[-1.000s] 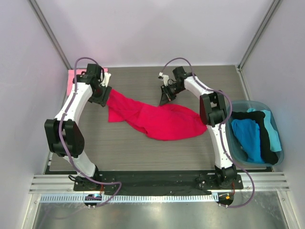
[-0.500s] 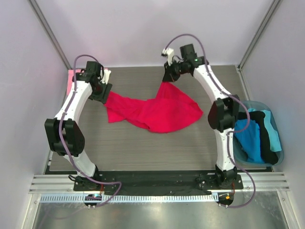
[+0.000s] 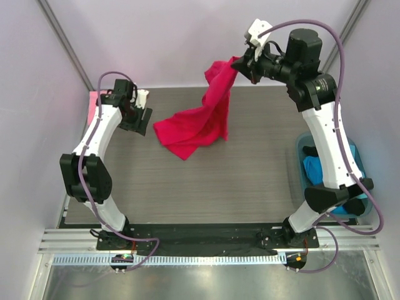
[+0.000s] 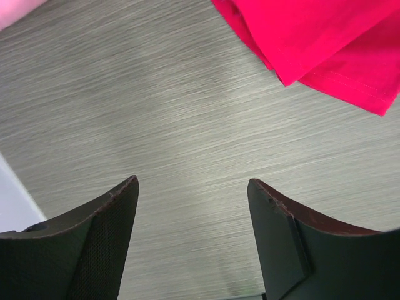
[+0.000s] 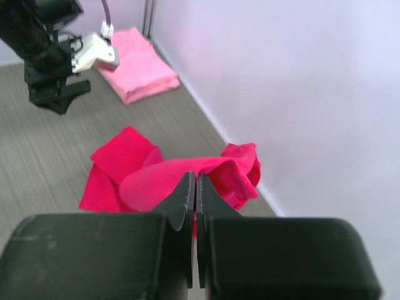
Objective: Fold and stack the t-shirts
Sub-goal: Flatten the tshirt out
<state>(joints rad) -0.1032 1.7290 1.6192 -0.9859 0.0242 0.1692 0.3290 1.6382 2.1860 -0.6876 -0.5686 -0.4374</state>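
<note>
Red t-shirt [image 3: 199,122]: bunched, hanging from one pinched spot high above the 12 o'clock edge of the table [image 3: 250,181]; its lower part trails onto the surface toward 10 o'clock.
Right claw [image 3: 240,62]: closed tight on a fold of the red cloth, carrying its weight.
Left claw [image 4: 194,187]: open and empty, low over bare table at 10 o'clock, the shirt's hem near it.
Pink t-shirt [image 5: 139,70]: folded, lying at the 10 o'clock corner.
Step in hand: likely shaking out and spreading the red shirt before folding.
Next move: probably the left claw takes a free corner or hem, so both can stretch the shirt flat; a crumpled lay-down would spoil the fold.
</note>
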